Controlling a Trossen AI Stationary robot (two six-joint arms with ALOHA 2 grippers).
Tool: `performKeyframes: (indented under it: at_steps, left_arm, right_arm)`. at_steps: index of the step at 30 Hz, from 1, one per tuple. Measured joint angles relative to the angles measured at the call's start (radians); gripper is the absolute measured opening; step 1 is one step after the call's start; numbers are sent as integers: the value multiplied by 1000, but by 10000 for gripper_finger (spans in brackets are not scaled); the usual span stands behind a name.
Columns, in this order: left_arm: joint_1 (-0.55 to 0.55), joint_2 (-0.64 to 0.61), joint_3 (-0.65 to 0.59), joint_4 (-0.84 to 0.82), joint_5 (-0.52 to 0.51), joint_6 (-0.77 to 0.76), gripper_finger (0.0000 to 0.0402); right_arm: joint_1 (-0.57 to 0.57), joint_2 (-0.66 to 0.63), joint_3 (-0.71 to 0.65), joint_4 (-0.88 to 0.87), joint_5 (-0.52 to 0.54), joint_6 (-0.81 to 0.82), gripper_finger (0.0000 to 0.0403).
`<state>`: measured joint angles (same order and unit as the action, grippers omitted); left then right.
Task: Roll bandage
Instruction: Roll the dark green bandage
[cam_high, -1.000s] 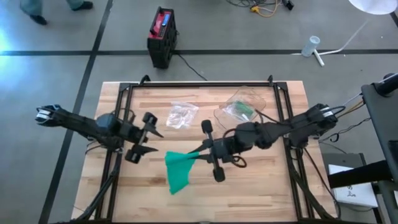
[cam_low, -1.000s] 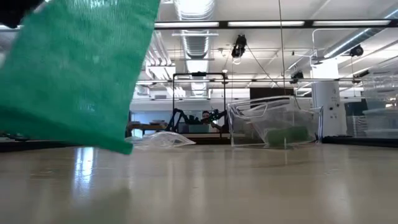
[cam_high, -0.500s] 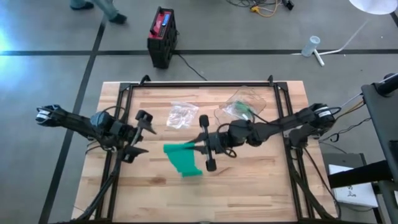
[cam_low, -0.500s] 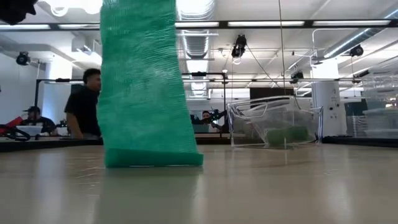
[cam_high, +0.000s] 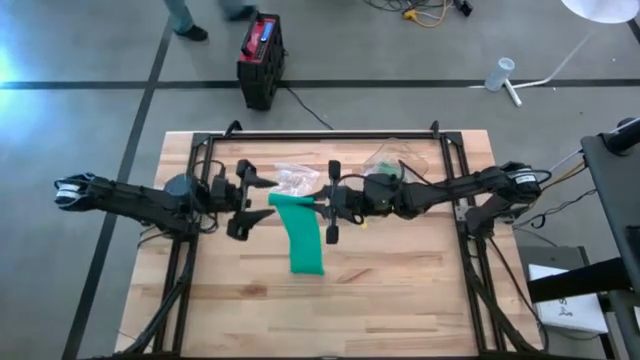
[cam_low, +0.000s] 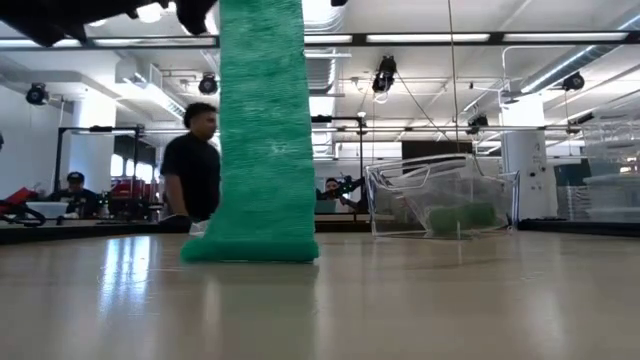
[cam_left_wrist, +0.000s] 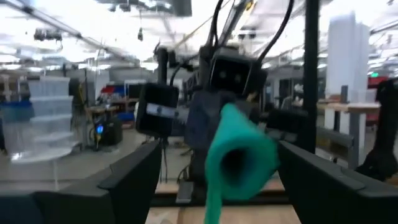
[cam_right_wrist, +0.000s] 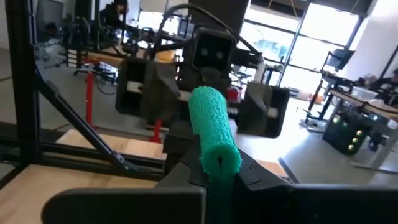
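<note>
My right gripper (cam_high: 318, 203) clamped on the rolled end of the green bandage (cam_high: 300, 232), held above mid-table; loose tail hangs down, its end resting on the wood. My left gripper (cam_high: 256, 201) just beside the roll, fingers spread wide, not touching

the right gripper (cam_high: 322, 203) carried the green bandage (cam_high: 300, 233) back toward the left gripper (cam_high: 257, 200), which opened.
</note>
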<state>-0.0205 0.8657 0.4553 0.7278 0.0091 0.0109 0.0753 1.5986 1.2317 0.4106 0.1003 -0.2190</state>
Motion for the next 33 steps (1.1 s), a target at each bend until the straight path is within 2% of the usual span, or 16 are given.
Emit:
performKeyframes:
  at_steps: [5, 10, 14, 23, 25, 27, 30, 33]
  left_arm:
    - [14, 76, 22, -6, 0, 7, 296]
    - [16, 98, 45, -4, 0, 33, 259]
    - [16, 87, 67, -57, 3, 36, 200]
    - [15, 60, 109, -221, 8, 56, 20]
    - [15, 58, 121, -255, 8, 99, 12]
    - [15, 57, 136, -287, 8, 164, 24]
    - [10, 57, 162, -344, 27, 354, 43]
    - [6, 58, 196, -413, 33, 526, 42]
  right_arm:
    - [-9, 4, -3, -2, -30, -4, 6]
    - [-11, 1, -4, -2, -30, -7, 6]
    - [-11, 0, -4, -9, -30, -8, 7]
    - [-11, -2, -4, -42, -25, -1, 8]
    - [-11, -2, -4, -46, -25, 10, 8]
    - [-11, -2, -4, -47, -25, 33, 8]
    - [-11, -2, -1, -48, -22, 106, 10]
    - [-10, -4, 0, -48, -27, 205, 26]
